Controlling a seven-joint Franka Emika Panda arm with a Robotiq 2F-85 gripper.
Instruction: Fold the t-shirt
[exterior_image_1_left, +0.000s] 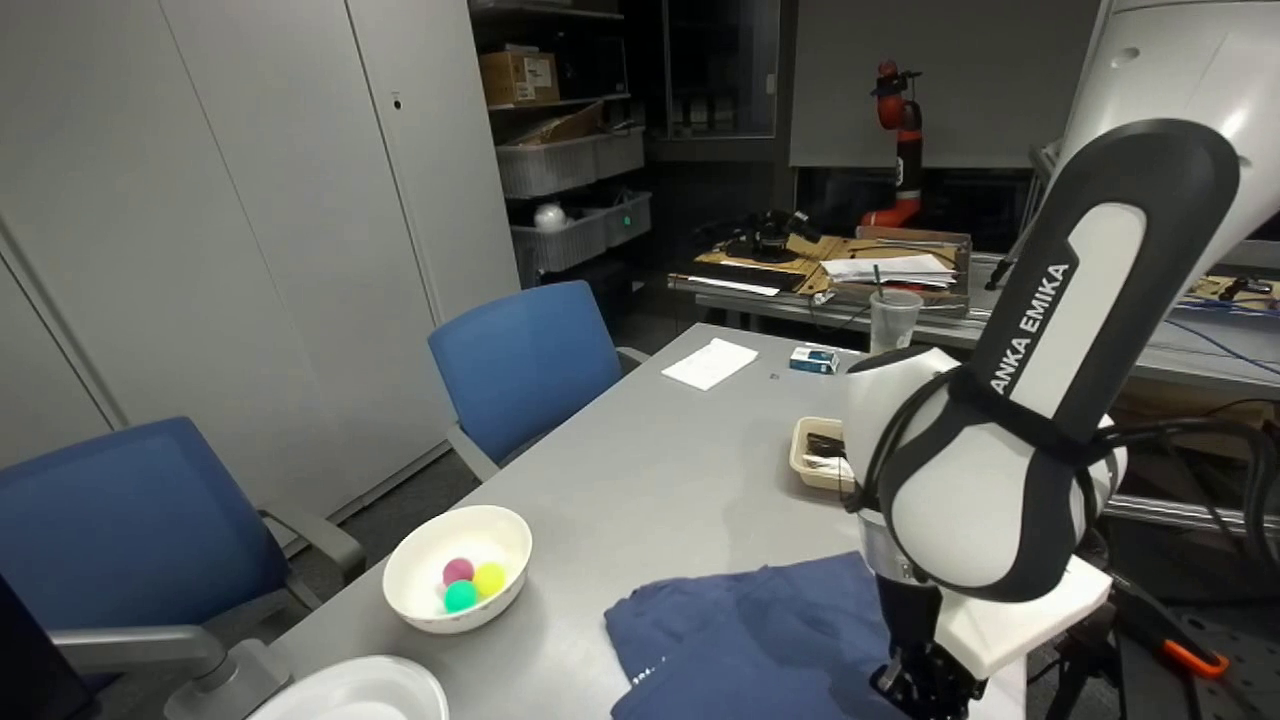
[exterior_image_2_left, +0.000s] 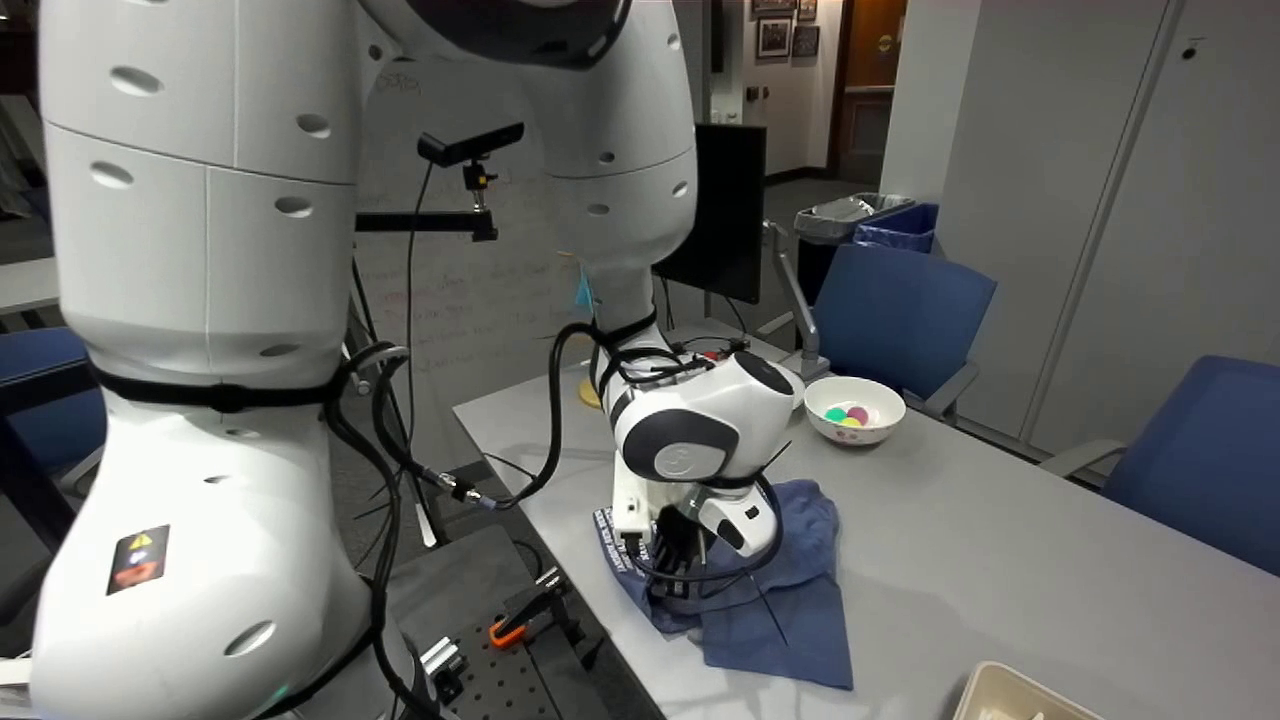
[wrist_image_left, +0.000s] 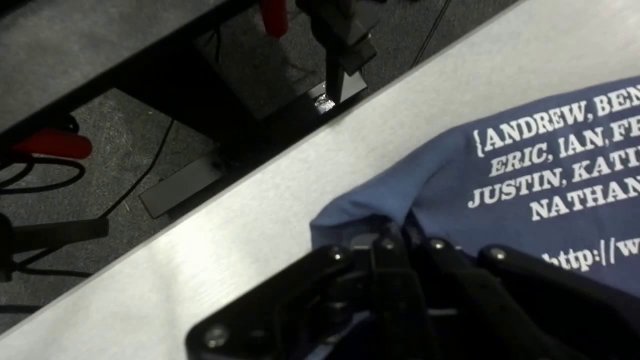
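My fingers (wrist_image_left: 397, 290) closed, pinching a gathered bit of the t-shirt (wrist_image_left: 455, 205) just in from the edge of the desk (wrist_image_left: 240, 240), the rest spread beneath and beside them.

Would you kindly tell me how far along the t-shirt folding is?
Done: the t-shirt lies in overlapping layers, apparently partly folded. In hand: the claw pinches its cloth beside white lettering. Left: probably carrying that pinch over and neatening, since a flap juts out in an exterior view.
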